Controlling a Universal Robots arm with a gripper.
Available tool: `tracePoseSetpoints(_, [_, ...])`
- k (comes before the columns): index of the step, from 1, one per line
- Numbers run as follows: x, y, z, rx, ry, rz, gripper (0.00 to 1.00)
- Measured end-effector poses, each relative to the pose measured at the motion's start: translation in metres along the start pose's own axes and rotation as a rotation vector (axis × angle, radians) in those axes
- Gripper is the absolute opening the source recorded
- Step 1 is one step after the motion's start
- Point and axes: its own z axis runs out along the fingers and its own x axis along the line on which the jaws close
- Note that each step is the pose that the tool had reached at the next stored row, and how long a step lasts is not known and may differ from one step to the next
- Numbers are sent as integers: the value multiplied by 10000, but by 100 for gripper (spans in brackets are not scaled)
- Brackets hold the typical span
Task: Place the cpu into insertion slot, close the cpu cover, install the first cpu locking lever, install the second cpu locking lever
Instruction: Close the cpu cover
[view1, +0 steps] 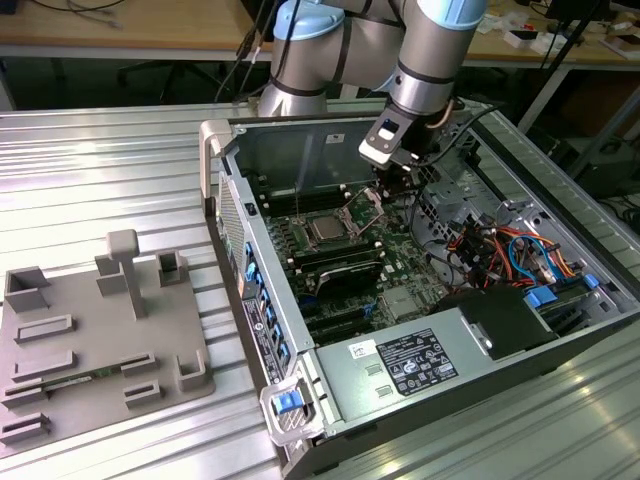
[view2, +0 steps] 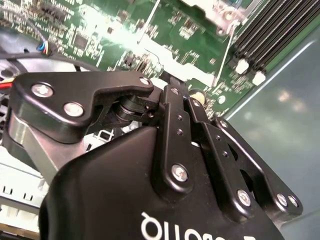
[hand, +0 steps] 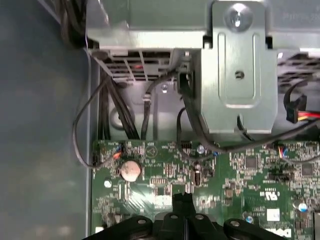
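Hand (view1: 386, 189) clenched, empty, just beside raised cpu cover (view1: 360, 207); seated cpu (view1: 327, 230) lies toward the exterior view's left.

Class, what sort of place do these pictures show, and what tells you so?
Probably a robotics lab or workshop: a robot arm reaches into an open computer case on a ribbed metal table, a grey fixture tray lies beside it, and desks stand behind.

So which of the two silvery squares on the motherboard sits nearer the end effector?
The cpu, beside the raised cpu cover close to the end effector; the other silvery square lies farther off, by the labelled grey box.
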Motion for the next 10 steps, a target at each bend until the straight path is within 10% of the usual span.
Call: tracePoseSetpoints(10, [1, -103, -2, 0, 1, 0, 11])
